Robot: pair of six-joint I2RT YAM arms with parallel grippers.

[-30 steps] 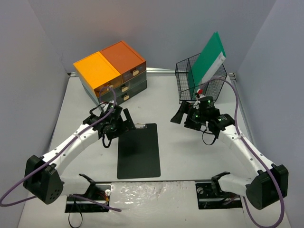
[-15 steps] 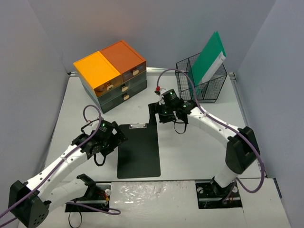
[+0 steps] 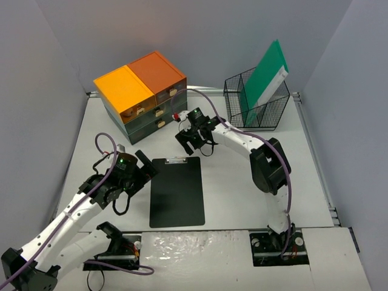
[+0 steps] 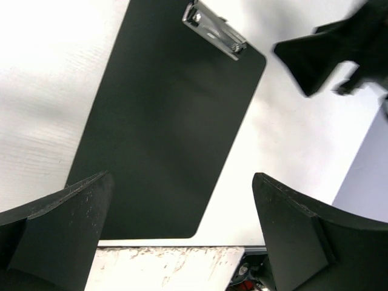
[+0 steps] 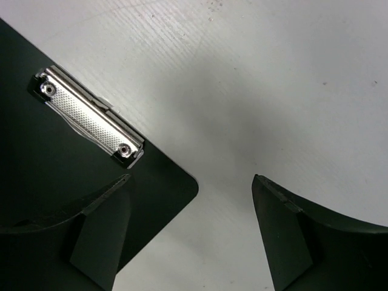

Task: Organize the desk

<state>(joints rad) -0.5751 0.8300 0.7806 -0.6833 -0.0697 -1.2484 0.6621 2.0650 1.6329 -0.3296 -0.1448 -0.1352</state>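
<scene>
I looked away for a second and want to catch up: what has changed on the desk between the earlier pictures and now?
The right gripper swung left from beside the wire basket to over the clip end of the clipboard, near the drawer unit. The left gripper drew back from that end toward the near left. Neither took hold of anything. Clipboard, drawer unit, basket and green folder stayed put.

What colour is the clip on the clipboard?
The clip is silver metal, on the black clipboard. It shows best in the right wrist view.
</scene>
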